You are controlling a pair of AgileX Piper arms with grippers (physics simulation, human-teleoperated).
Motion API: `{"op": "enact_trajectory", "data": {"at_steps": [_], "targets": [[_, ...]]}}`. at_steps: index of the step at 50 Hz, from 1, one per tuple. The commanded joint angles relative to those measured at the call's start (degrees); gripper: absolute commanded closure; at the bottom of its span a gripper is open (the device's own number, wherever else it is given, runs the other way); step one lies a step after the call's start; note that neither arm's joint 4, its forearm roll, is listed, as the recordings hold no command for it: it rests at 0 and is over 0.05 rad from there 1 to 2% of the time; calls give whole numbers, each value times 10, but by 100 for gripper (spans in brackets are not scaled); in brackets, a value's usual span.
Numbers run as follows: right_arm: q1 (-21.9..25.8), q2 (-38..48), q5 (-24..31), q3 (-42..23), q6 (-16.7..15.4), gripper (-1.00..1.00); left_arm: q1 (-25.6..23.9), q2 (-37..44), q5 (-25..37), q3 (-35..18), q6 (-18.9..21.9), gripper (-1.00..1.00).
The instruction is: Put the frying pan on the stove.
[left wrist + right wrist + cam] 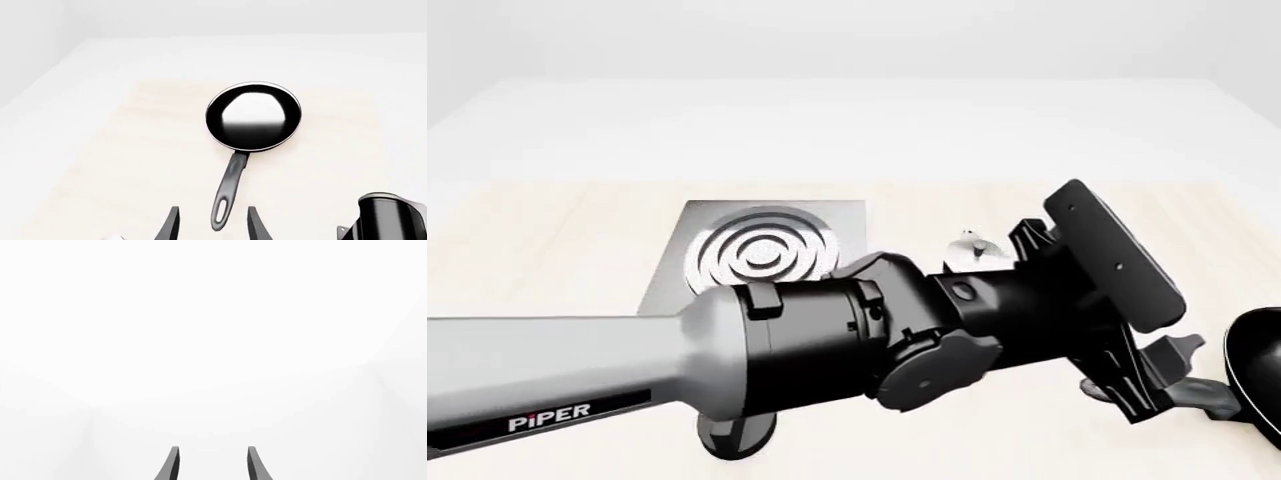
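So far the task is only at its beginning, as I judge it. The pan (253, 116) lies flat on the table (120, 165), not lifted, and its handle (228, 192) points toward the left gripper (212, 225). The fingers of this gripper are spread apart, one on each side of the end of the handle with the loop, and they hold nothing; whether they are already low enough to touch it, I cannot tell. In the front view the left arm (827, 340) reaches across to the right side and hides much of the table. Only an edge of the pan (1261, 365) shows there, at the right border. The stove (767, 250) stands farther back and to the left, well apart from the pan, and its burner has nothing on it. A moka pot (387, 217) stands near the pan's handle. The right gripper (212, 465) is also open, with a gap between its fingers, and faces only white background. What is left: to close on the handle, lift the pan, carry it left and set it on the burner.
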Motion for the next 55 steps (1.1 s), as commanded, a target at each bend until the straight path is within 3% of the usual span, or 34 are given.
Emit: {"op": "enact_trajectory", "data": {"at_steps": [1, 22, 33, 55], "targets": [[0, 0, -12, 15, 1, -100, -1, 18, -15, -10, -11, -100], [-8, 0, -28, 38, 5, -100, -12, 43, -67, -7, -30, -100], [-9, 0, -44, 59, 5, -100, -6, 70, -66, -35, -36, -100], [-19, 0, -137, 158, 12, -100, 2, 116, -51, -80, -43, -100]]}}
